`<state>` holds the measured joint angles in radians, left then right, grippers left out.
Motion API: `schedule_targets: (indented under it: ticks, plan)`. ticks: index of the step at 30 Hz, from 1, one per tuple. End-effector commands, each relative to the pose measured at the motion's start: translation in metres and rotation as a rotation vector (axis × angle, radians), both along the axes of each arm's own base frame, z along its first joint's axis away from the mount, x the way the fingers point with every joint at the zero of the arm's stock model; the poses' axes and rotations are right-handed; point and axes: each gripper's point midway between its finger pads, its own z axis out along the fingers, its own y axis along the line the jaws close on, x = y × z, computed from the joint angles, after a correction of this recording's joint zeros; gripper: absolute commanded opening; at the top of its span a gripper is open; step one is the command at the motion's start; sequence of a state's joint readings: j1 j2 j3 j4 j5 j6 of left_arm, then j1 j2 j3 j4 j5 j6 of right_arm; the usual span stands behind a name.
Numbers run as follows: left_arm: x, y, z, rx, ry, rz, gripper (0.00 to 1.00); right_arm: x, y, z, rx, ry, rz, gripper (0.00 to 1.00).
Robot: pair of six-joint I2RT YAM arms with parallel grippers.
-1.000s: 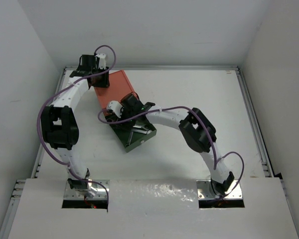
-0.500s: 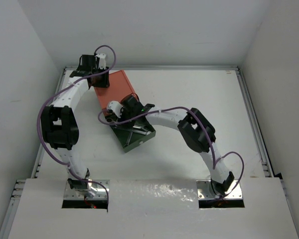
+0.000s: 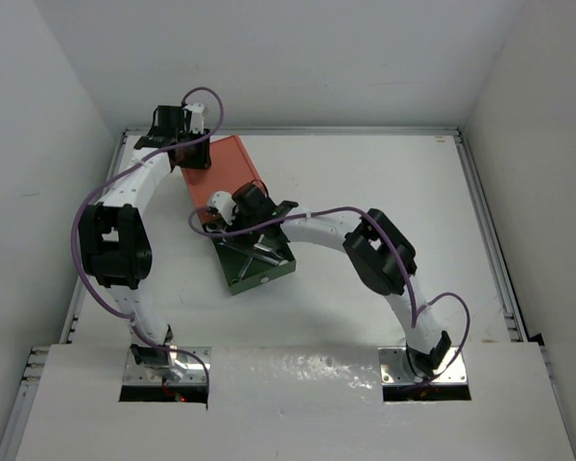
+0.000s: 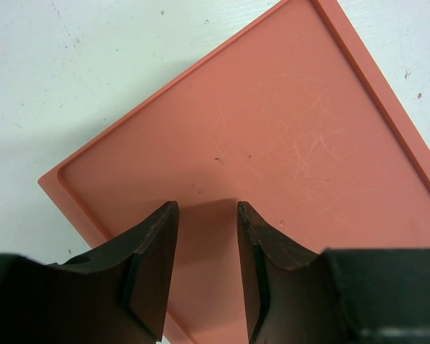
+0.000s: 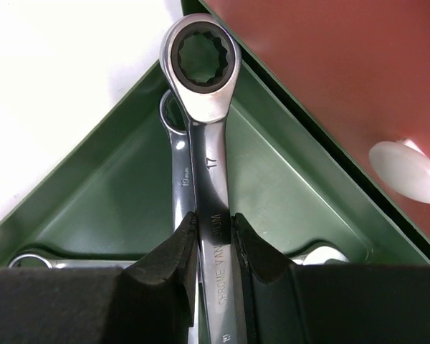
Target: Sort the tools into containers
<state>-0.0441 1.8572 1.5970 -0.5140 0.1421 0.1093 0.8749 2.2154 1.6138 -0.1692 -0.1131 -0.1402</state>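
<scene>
Three slim silver wrenches show in or over the pulled-out lower drawer, so the sorting looks well advanced, though not finished. At the far left, the left claw (image 4: 206,209) rests with its black fingers parted on the flat orange-red top of the long rectangular box (image 4: 272,129). Nothing sits between the fingers, and the claw appears to be steadying the box rather than carrying anything. Further right, the orange-red upper drawer with its white round knob (image 5: 405,172) looks closed, and what it holds is hidden. Below it the dark green plastic lower drawer (image 5: 93,179) stands open over the white counter (image 3: 394,192). Inside lie a small silver ring wrench (image 5: 179,172) and, at the bottom-left edge of the wrist view, the round end of another silver wrench (image 5: 32,259). The right claw (image 5: 215,223) is clenched on the shank of a larger polished chrome ring wrench (image 5: 209,150), which lies across the smaller one with its ring end over the drawer's corner — whether it is being set down or taken up I cannot tell. Left to do, by my reckoning: settle this wrench, let go of it, and shut the green drawer. The dark hex key is nowhere to be seen. From above no tool can be made out loose outside the box, though the arms hide part of it.
</scene>
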Motion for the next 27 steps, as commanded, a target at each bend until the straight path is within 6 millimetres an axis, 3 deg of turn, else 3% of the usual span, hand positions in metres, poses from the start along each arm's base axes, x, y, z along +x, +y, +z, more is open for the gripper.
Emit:
schedule_targets:
  ticks: [1,7,16,27]
  plan:
    - [0.0,0.007,-0.003,0.01,0.018,0.004,0.36,0.024,0.01,0.077,0.127,-0.145,-0.073,0.0]
    - [0.0,0.008,-0.002,0.012,0.017,0.007,0.36,0.031,0.005,0.08,0.076,-0.184,-0.065,0.0]
    - [0.001,0.008,-0.004,0.01,0.021,0.007,0.36,0.02,-0.01,0.091,0.052,-0.185,-0.074,0.0]
    - [0.003,0.009,-0.002,0.012,0.02,0.011,0.36,0.008,-0.021,0.068,-0.012,-0.133,-0.054,0.0]
